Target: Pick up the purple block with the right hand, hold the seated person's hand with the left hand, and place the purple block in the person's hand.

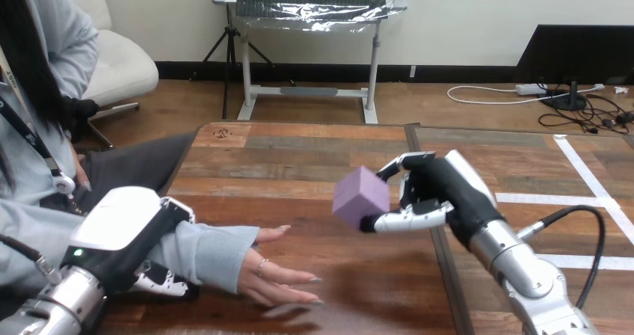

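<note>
Over the table [299, 148], the right robot hand [437, 193] pinches the purple block [360, 197].

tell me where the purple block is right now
In the head view, the purple block sits right of centre, pinched in the right robot hand, up and right of the person's open hand.

Lower left: the left hand [119, 226] sits over a stretch of the person's forearm [205, 249], so the sleeve under its white shell can't be seen. Its fingers [161, 281] tuck in beneath the sleeve, the thumb's dark tip showing below it. Both robot arms run off the bottom edge, one at each corner. Bottom centre, the person's hand [273, 275] goes smeary at the fingertips. Mid-frame, the purple block [361, 198] sits partly behind the thumb tip of the right hand [437, 189] pinching it.
</note>
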Robot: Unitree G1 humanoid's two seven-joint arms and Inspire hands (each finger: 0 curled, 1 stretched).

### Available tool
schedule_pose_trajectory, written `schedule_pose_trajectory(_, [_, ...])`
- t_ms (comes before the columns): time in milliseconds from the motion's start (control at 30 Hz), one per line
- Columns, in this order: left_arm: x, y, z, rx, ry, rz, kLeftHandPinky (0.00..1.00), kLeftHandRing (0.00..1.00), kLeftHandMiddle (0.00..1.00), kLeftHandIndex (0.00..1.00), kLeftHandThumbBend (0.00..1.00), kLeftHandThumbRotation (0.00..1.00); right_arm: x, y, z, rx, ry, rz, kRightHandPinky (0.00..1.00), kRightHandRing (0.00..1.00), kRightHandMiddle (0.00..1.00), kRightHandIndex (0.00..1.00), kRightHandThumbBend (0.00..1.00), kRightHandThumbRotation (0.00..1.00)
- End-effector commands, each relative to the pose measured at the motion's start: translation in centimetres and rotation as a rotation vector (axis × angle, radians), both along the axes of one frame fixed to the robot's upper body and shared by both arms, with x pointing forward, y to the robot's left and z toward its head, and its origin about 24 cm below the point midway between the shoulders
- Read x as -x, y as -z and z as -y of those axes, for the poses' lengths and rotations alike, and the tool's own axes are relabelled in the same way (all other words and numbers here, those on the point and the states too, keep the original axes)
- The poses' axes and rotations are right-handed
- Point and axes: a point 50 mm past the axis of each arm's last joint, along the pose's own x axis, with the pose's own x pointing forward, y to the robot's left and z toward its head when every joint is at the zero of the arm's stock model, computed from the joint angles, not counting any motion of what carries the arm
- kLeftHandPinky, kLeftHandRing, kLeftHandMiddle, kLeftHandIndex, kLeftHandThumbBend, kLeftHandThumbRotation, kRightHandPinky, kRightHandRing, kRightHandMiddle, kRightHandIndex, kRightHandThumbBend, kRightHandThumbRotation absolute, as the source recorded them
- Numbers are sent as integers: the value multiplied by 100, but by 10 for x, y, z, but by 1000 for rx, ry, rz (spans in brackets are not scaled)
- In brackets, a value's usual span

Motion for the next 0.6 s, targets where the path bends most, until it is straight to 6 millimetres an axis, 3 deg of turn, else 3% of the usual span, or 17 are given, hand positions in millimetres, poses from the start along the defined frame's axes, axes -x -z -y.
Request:
schedule_pose_trajectory(0, [-18, -34, 12, 39, 63, 146, 21, 24, 28, 27, 87, 0, -20, -28, -13, -3, -30, 105, 6, 10, 14, 13, 56, 0])
schedule_pose_trajectory(567, [-21, -48, 18, 45, 78, 177, 24, 25, 29, 30, 85, 0, -19, -21, -26, -3, -64, 83, 7, 11, 14, 13, 57, 0])
